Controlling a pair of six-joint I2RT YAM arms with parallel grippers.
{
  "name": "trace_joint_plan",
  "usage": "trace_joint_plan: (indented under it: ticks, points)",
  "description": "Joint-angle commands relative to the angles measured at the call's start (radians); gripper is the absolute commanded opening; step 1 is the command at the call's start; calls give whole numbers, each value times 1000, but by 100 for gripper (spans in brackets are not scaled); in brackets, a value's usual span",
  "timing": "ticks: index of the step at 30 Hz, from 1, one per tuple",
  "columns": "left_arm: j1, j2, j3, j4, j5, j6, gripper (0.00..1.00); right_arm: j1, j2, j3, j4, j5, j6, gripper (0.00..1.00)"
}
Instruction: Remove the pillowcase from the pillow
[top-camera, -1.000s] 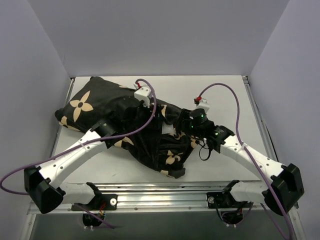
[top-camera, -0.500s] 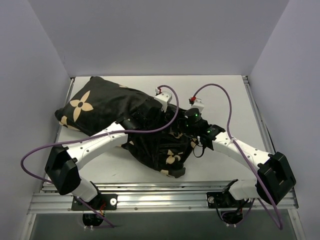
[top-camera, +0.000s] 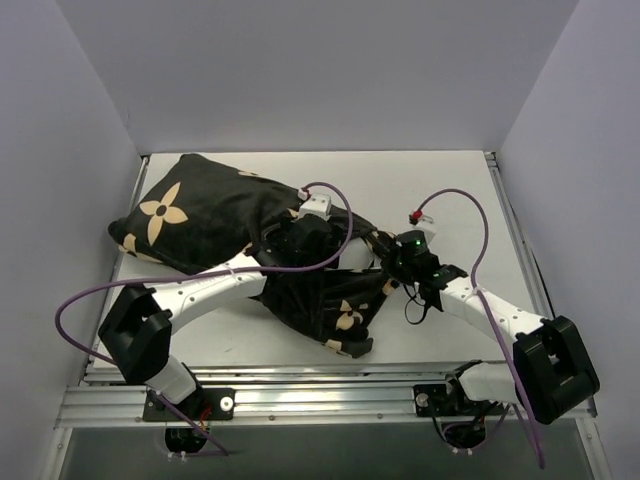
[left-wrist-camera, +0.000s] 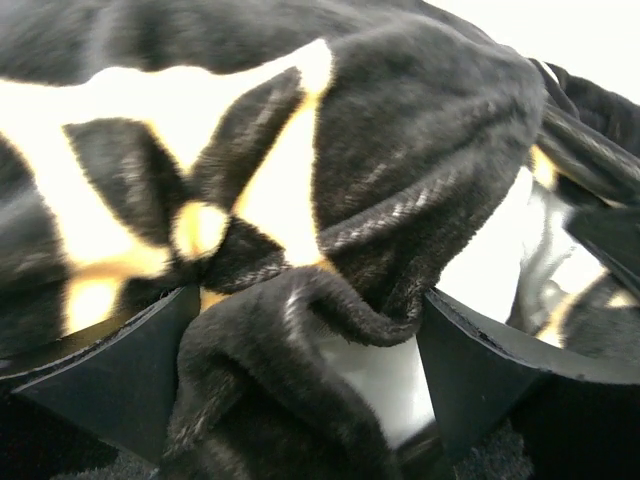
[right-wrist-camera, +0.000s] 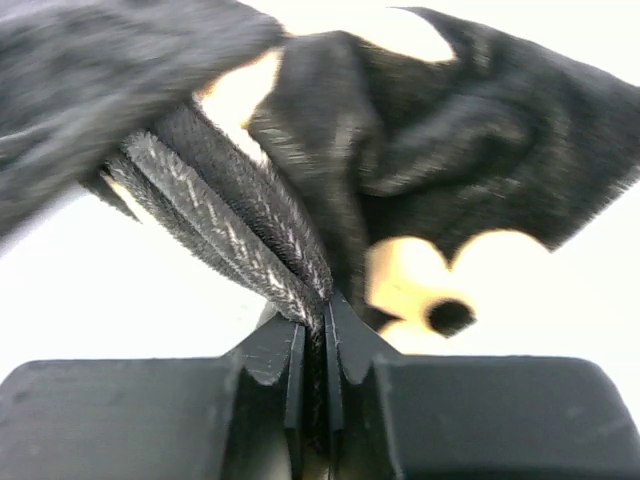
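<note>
Pillowcase (top-camera: 200, 215) edge clenched in right tool (right-wrist-camera: 312, 335), left tool (left-wrist-camera: 305, 360) spread wide around a fold; pillow apparently fully covered, removal barely begun.

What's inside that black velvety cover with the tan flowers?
From above, the black flower-printed velvety pillowcase bulges, but its fabric hides the contents. The left wrist view shows a white patch under a fold; what it is, I cannot tell.

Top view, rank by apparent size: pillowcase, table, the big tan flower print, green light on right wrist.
1. table
2. pillowcase
3. tan flower print
4. green light, just a dot
</note>
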Motion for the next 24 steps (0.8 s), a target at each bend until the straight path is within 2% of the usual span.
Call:
trace_joint_plan:
  ticks: [1, 6, 11, 13, 15, 16, 20, 24]
  points:
    - [87, -60, -95, -127, -115, -98, 97, -129, -70, -86, -92, 63, -10, 0]
    - [196, -197, -220, -90, 10, -131, 97, -269, -112, -196, -56, -116, 7, 0]
    - [210, -277, -305, -40, 105, -111, 97, -280, -48, -238, 81, -273, 4, 0]
    - [190, -294, -299, -11, 188, -79, 97, -278, -29, -232, 140, -354, -10, 0]
    - [148, -309, -264, 6, 204, -13, 97, -275, -31, -209, 153, -383, -21, 0]
    - [88, -321, -245, 17, 190, 24, 97, -275, -40, -198, 150, -393, -28, 0]
    - [-18, -308, -126, 43, 190, 232, 97, -275, -70, -140, 122, -379, -62, 0]
    - [-63, -242, 46, 46, 242, 351, 97, -277, -71, -94, 108, -377, -80, 0]
